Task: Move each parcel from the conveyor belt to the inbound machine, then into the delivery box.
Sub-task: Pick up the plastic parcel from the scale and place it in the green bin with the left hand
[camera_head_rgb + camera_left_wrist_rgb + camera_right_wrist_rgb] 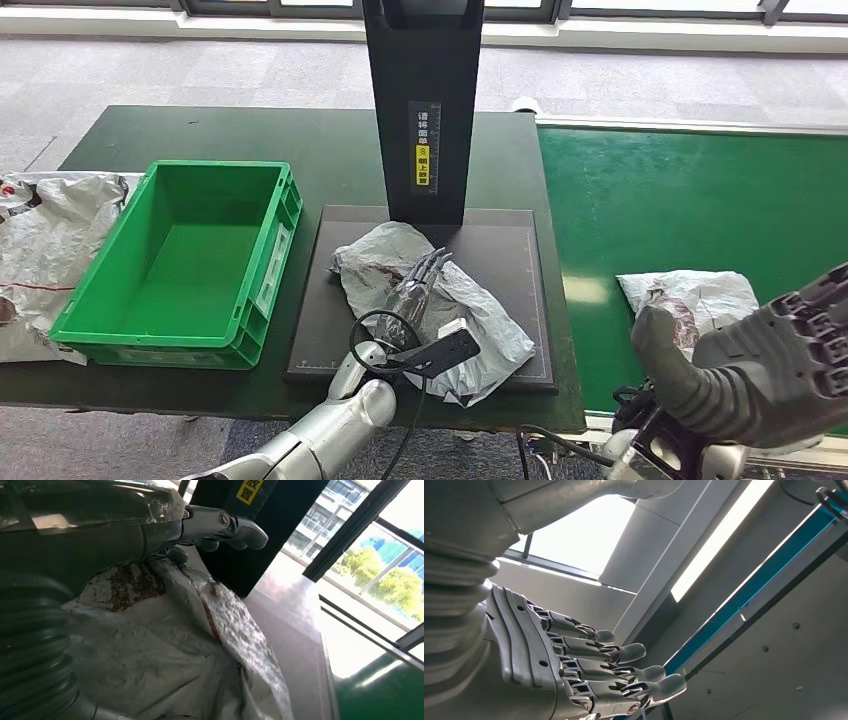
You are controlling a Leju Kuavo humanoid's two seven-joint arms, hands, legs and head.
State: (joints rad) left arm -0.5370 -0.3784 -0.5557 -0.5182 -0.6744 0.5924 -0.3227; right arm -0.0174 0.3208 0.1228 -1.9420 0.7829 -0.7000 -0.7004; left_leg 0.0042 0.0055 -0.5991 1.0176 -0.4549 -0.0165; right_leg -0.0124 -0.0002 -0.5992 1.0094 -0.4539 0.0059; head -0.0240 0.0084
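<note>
A crumpled grey plastic parcel (470, 330) lies on the black platform (510, 250) of the inbound machine, in front of its dark upright column (423, 100). My left hand (415, 285) lies on top of this parcel with its fingers stretched out toward the column. The left wrist view shows those fingers (220, 525) straight, just above the parcel (170, 650). A second grey parcel (700, 295) sits on the green conveyor belt (690, 200) at the right. My right hand (770, 370) is raised close to the camera, over that belt's near edge, fingers (624, 672) apart and holding nothing.
The green delivery box (100, 320) stands left of the platform, with nothing inside it. More crumpled grey parcels (50, 240) lie at the table's far left edge. A black cable (385, 340) loops at my left wrist.
</note>
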